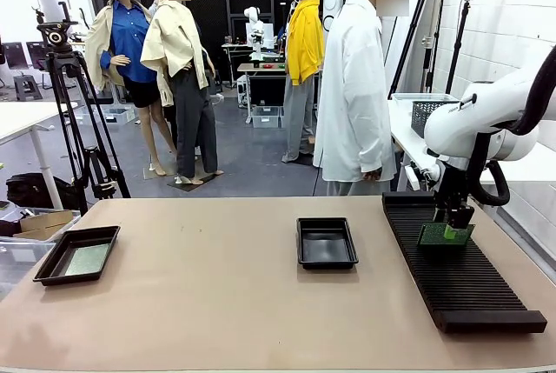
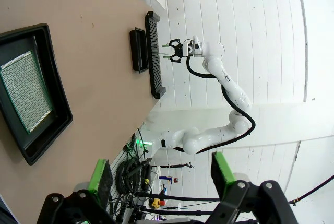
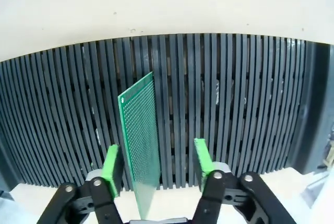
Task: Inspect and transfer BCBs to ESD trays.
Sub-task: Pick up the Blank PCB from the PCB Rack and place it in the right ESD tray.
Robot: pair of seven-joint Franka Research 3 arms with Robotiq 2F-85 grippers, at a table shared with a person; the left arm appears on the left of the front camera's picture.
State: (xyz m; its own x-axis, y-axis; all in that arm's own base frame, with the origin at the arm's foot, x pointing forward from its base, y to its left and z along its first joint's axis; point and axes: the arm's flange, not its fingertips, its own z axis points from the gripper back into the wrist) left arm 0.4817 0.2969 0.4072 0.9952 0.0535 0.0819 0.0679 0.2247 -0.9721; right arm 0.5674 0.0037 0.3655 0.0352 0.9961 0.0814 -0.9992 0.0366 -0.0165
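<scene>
I am counting two BCBs, two ESD trays and one slotted rack (image 1: pixel 473 290) on the surface (image 1: pixel 208 303). My right pincer (image 3: pixel 157 162) is hanging over the rack at the surface's 3 o'clock side, its fingers spread to either side of the upright BCB (image 3: pixel 138 130). That board is standing on edge on the rack's ridges. One green pad (image 3: pixel 112 164) is sitting just beside the board. A clear gap is showing before the other pad, so I am not pinching it.

My left pincer (image 2: pixel 160 176) is hovering off the 8 o'clock corner, spread wide with nothing between its fingers. There the left tray (image 1: pixel 62 281) is carrying the flat BCB (image 1: pixel 89 259), which is lying inside it. The middle tray (image 1: pixel 326 265) is sitting just past the centre toward 1 o'clock with nothing in it. One person (image 1: pixel 354 103) in a white shirt is standing at 12 o'clock.
</scene>
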